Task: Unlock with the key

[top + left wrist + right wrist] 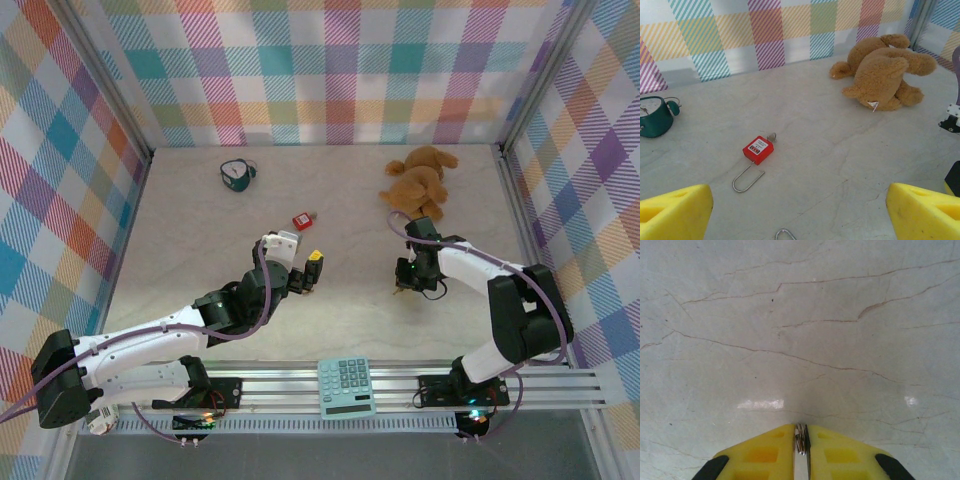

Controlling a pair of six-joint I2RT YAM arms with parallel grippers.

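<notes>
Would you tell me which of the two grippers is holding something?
The right gripper: shut on a thin metal piece, whereas the left gripper stands wide open.

Padlock (pixel 758 150): glossy red body, bright bare-metal shackle (pixel 747 179). Table (pixel 840 150): smooth, marble-look, faint sheen. Bear (pixel 885 72), upper right: fuzzy plush. Pads (pixel 675 210): matt yellow plastic. Key (pixel 801 440): thin shiny metal.

Padlock (pixel 303 218) on table (pixel 190 250), centre; clock (pixel 236 175) behind-left, soft toy (pixel 420 180) behind-right; left gripper (pixel 308 272) before padlock; right gripper (pixel 405 290) before toy, key (pixel 800 445) between its fingers; calculator (pixel 346 386) on near rail (pixel 270 385).
</notes>
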